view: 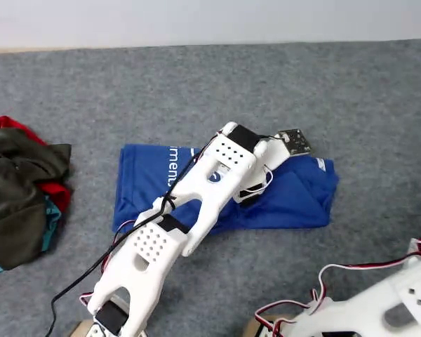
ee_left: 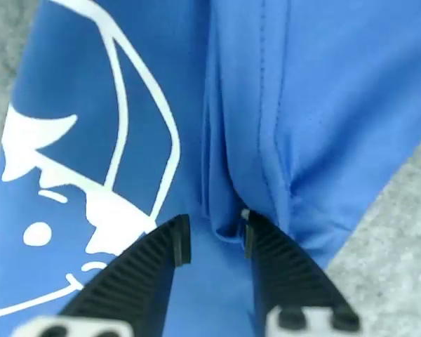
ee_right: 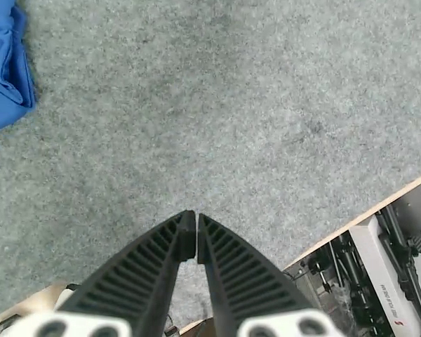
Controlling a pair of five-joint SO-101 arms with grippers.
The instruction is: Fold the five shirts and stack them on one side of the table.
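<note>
Straddles, with the left gripper (ee_left: 210, 239) narrowly parted, a raised crease of the blue shirt (ee_left: 323, 105) lying mid-table. Holds the right gripper (ee_right: 196, 235) pressed closed over bare grey mat (ee_right: 266, 105). Probably handles soft, light and limp; best pinched at that doubled crease.

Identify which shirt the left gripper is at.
The blue shirt, laid flat mid-table; the left gripper sits open over a crease in it. The other shirts lie bunched in a pile off to the side.
</note>
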